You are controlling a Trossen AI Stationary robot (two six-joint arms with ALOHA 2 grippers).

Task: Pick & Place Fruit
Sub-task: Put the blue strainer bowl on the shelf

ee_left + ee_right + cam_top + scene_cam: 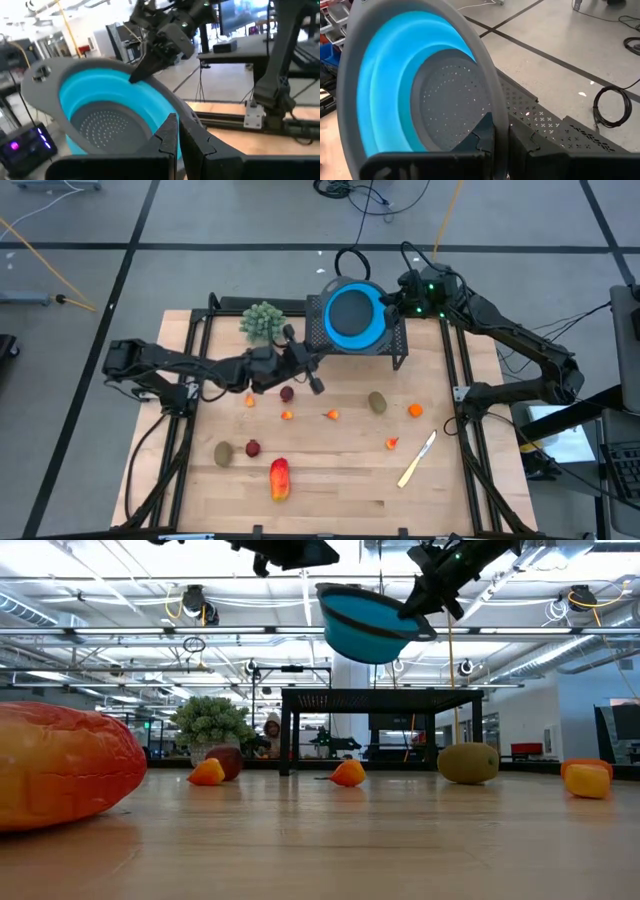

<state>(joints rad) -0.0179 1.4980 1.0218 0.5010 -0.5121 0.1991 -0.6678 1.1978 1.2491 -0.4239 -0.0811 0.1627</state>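
Fruit lies scattered on the wooden table: a red-yellow oblong (279,479) (60,765), brown-olive ovals (223,452) (377,401), dark red balls (287,393) (252,447) and small orange bits (332,415) (415,410). My right gripper (500,142) is shut on a blue colander with a grey rim (350,315) (370,625), held in the air above a black stand (380,695). My left gripper (310,378) (181,142) hovers shut just left of the colander, above the fruit, holding nothing. My right gripper pinches the colander's grey rim (490,107) between its two fingers, coming at a slant from the table's right side. The colander is lifted clear of the stand and tilted, its bowl hanging below the rim (400,630).
A green bushy plant (262,321) stands at the far left of the table. A pale knife (417,460) lies near the right side. The black perforated stand (395,340) sits at the far edge. Bare wood shows along the near edge (340,500).
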